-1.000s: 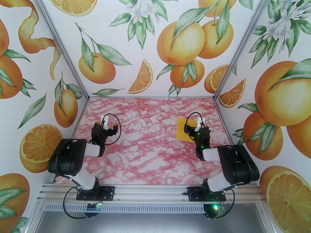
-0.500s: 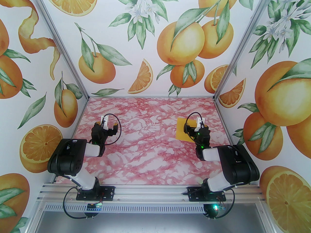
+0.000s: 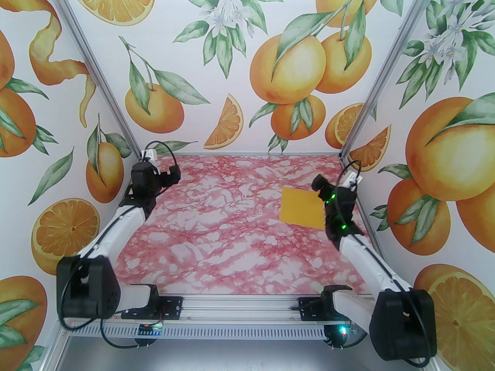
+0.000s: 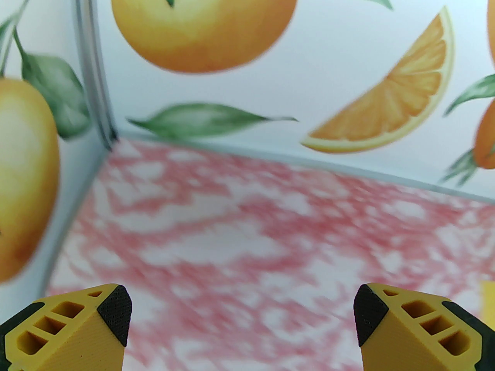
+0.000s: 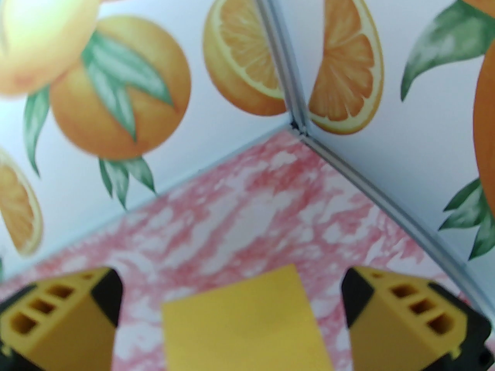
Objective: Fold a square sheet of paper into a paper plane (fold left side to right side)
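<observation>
Moved: both arms, toward far corners.
Left gripper (image 4: 243, 315): wide, empty.
Right gripper (image 5: 232, 296): wide; square sheet of paper (image 3: 302, 207) below, between fingers.

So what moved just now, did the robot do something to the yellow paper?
The left gripper swung out toward the far left corner, and the right gripper reached toward the far right corner, next to the square sheet of paper. Nothing was grabbed. The paper stayed flat in its place, and both grippers stayed open.
</observation>
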